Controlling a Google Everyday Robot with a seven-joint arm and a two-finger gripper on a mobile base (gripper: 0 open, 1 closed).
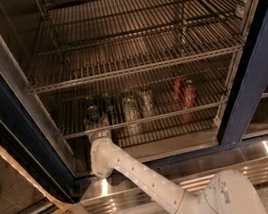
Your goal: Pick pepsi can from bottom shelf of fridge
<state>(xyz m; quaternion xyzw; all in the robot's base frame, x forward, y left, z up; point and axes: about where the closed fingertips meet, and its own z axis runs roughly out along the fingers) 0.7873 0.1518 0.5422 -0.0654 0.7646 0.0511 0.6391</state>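
The gripper (97, 126) sits at the front rail of the bottom shelf (175, 114), at its left end. Whether it is released or clenched cannot be told. The pepsi can (107, 103) stands on that shelf just behind the gripper and slightly to its right, and contact cannot be made out. One dark can (92, 114) stands directly behind the gripper. Further right are two silvery cans (130, 108) and then two red cans (183, 92). The white arm (140, 179) rises from below the fridge (253, 90).
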